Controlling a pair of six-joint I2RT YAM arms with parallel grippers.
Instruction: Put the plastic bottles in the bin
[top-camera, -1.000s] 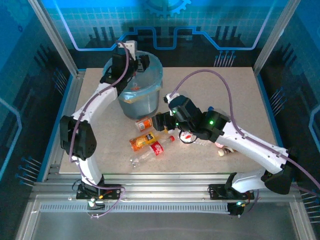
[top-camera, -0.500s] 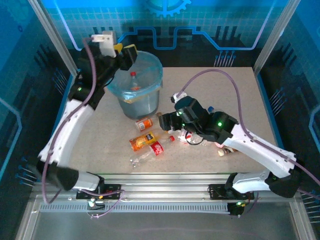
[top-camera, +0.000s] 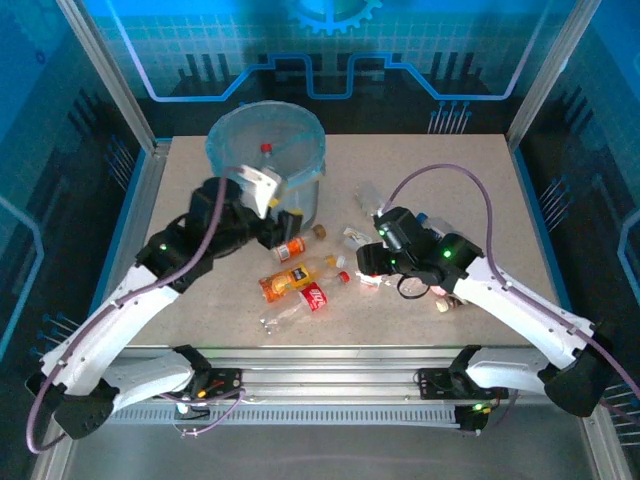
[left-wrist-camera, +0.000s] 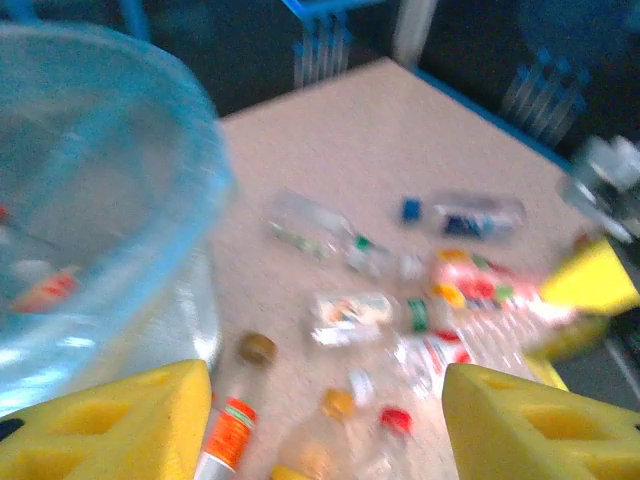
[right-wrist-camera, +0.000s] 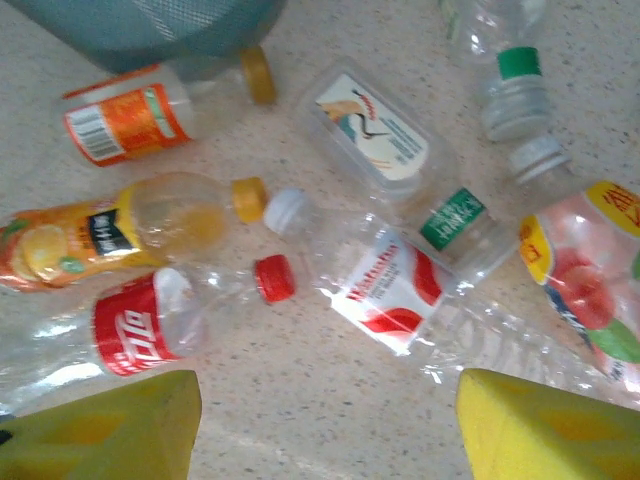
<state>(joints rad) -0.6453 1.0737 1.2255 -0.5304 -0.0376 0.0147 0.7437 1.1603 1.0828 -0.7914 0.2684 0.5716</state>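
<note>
The bin (top-camera: 300, 140), grey with a light-blue bag, stands at the back left with a red-capped bottle (top-camera: 265, 152) inside; its wall is blurred in the left wrist view (left-wrist-camera: 90, 200). My left gripper (top-camera: 288, 225) (left-wrist-camera: 325, 440) hangs open in front of the bin, above an orange-labelled bottle (top-camera: 290, 248) (left-wrist-camera: 228, 440). My right gripper (top-camera: 364, 264) (right-wrist-camera: 325, 430) is open over bare table. Just beyond it lie a red-and-white labelled bottle (right-wrist-camera: 385, 290), a red cola bottle (right-wrist-camera: 140, 325) and an orange juice bottle (right-wrist-camera: 110, 230) (top-camera: 285, 282).
More bottles lie right of the pile: a green-labelled one (right-wrist-camera: 460, 220), a pink-labelled one (right-wrist-camera: 590, 280), a green-capped one (right-wrist-camera: 510, 80) and a flattened clear one (right-wrist-camera: 375, 130). A blue-capped bottle (left-wrist-camera: 470, 215) lies farther right. A crushed clear bottle (top-camera: 275, 318) is near the front edge.
My left arm left the bin's rim, swung out left, then moved in front of the bin. My right gripper backed off to the right and its jaws narrowed.
</note>
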